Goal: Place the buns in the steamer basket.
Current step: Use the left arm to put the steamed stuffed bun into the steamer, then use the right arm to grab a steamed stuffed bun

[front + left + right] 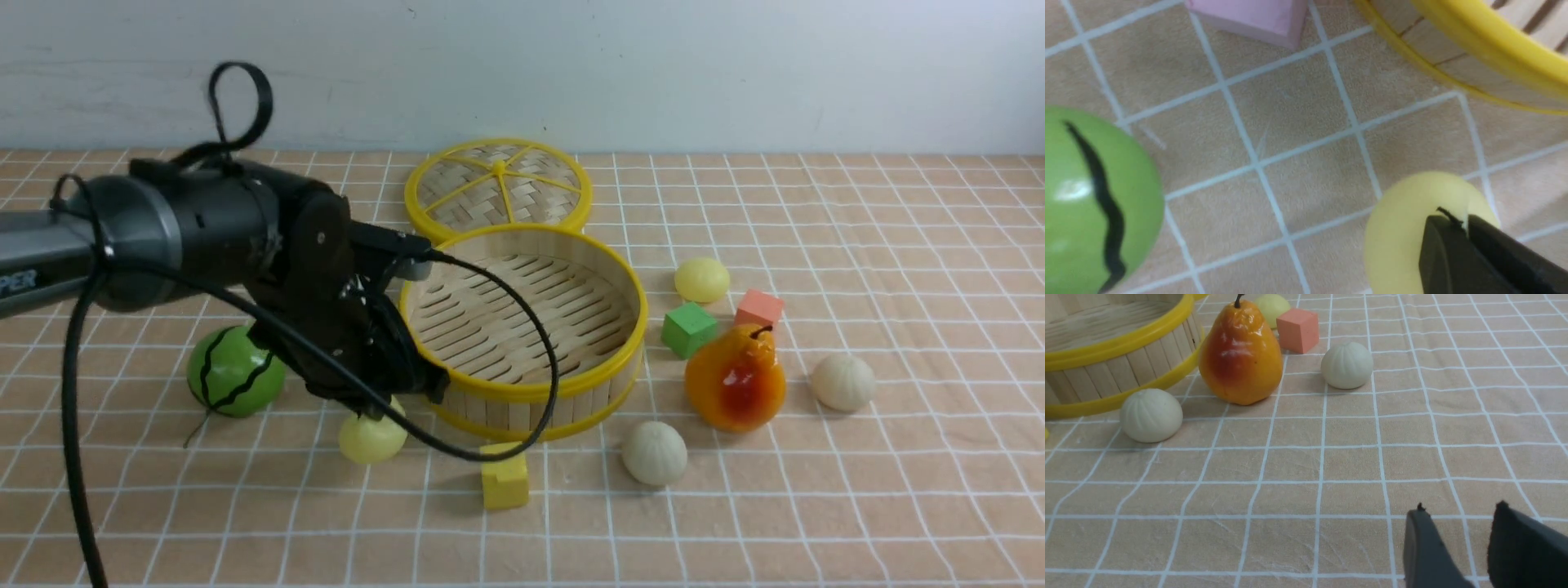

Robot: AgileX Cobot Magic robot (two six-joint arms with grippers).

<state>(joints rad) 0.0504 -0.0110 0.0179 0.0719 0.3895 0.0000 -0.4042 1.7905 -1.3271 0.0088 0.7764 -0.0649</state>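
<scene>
The steamer basket stands empty at the table's middle; its wall also shows in the left wrist view and in the right wrist view. One pale yellow bun lies at its front left, just under my left gripper. In the left wrist view that gripper is shut and empty, right over this bun. The other pale yellow bun and two cream buns lie right of the basket. My right gripper is open and empty over bare cloth, in front of the cream buns.
A green watermelon ball lies left of the left gripper. The woven lid lies behind the basket. An orange pear, a green cube, a coral cube and a yellow cube stand around. A pink cube shows in the left wrist view.
</scene>
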